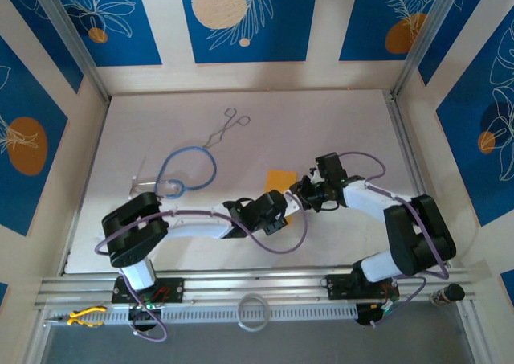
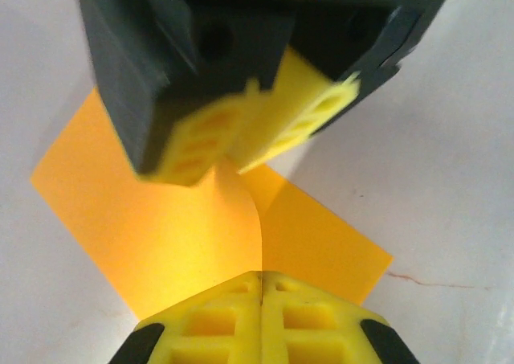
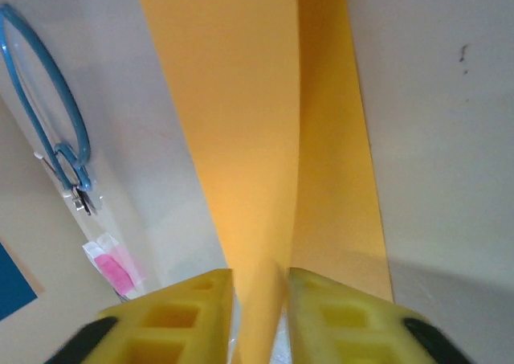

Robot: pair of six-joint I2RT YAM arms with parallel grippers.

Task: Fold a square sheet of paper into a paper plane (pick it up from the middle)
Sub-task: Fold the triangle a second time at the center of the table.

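Observation:
The square sheet of paper (image 1: 279,178) is orange-yellow and lies mid-table, pinched up along its middle into a raised ridge (image 2: 241,211). My left gripper (image 2: 261,288) is shut on the near end of that ridge, its yellow fingers pressed together. My right gripper (image 3: 261,288) faces it from the far end of the ridge, and in the left wrist view its yellow fingertips (image 2: 305,119) hang over the paper. In the right wrist view the raised fold (image 3: 241,139) runs between the jaws, which stand apart with a gap on each side. Both grippers (image 1: 293,195) meet over the sheet's middle.
A blue cable loop (image 1: 186,169) and metal forceps (image 1: 226,128) lie left and behind the sheet. A small pink slip (image 3: 112,267) sits near the loop's clip. A white ring (image 1: 253,312) and yellow pliers (image 1: 84,316) rest on the front rail. Side walls enclose the table.

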